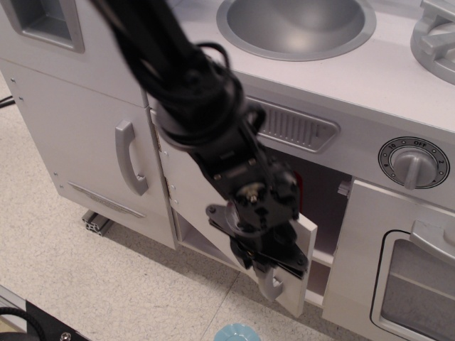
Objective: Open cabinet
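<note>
The cabinet's flat light-grey door is hinged on the left and stands swung well out from the toy kitchen. Its free edge points toward the camera. The dark inside of the cabinet shows behind it. My black gripper is at the door's lower free corner, shut on the short silver bar handle, whose lower end sticks out below the fingers. My arm hides much of the door's face.
A taller narrow grey door with a long curved handle stands to the left. A windowed oven door and a dial are at the right. The sink is on top. A pale blue object lies on the floor.
</note>
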You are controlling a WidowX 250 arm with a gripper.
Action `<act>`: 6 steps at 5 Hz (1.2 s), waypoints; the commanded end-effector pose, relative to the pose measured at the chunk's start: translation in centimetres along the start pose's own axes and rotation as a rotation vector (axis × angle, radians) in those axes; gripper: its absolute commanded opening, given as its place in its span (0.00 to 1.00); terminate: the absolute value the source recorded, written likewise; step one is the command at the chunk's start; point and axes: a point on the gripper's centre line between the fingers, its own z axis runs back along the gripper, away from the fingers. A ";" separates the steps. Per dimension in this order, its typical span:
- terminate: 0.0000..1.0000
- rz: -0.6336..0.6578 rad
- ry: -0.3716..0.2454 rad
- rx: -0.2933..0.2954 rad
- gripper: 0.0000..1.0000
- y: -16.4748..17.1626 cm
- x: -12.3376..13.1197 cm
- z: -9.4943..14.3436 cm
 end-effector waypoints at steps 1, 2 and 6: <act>0.00 0.071 -0.020 -0.051 1.00 1.7 4.4 4.4; 0.00 0.075 -0.061 -0.089 1.00 0.9 6.8 5.4; 0.00 -0.022 -0.093 -0.125 1.00 -1.9 8.2 2.4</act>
